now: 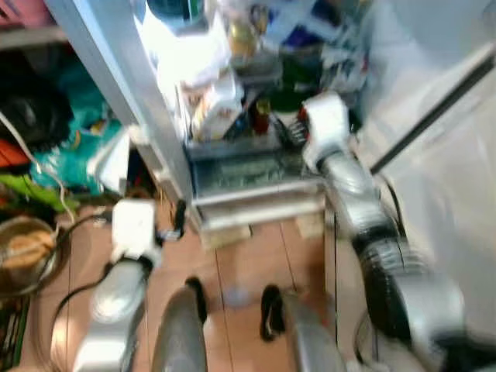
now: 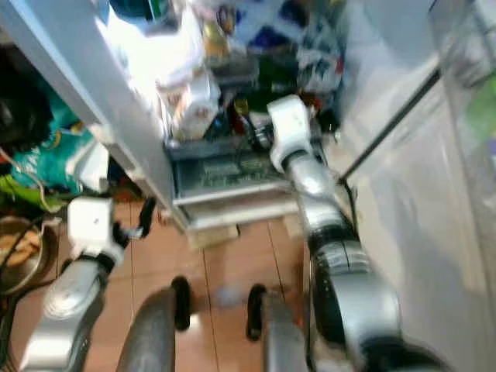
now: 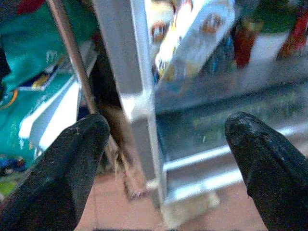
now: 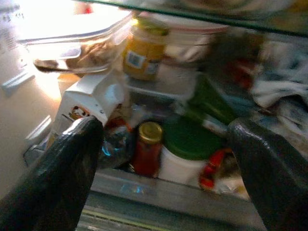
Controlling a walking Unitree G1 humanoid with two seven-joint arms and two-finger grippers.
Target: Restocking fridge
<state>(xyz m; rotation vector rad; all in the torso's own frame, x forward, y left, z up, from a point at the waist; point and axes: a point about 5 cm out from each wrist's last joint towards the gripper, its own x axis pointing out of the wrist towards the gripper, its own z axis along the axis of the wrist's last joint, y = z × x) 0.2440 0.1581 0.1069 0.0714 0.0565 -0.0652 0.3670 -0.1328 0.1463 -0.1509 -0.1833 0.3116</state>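
The right claw [image 4: 163,159] is hanging spread at the mouth of the fridge [image 1: 256,174], where a red jar [image 4: 148,149], a green-lidded tub [image 4: 185,154] and a leaning white carton [image 4: 89,108] are crowding the lower shelf and leaving only the gap above their tops. Overhead, a yellow jar [image 4: 144,48] and a clear container [image 4: 79,45] are filling the space under the glass shelf [image 4: 192,12]. The left claw [image 3: 163,168] is facing the fridge's side post [image 3: 127,91], with bare floor [image 1: 248,271] lying open below.
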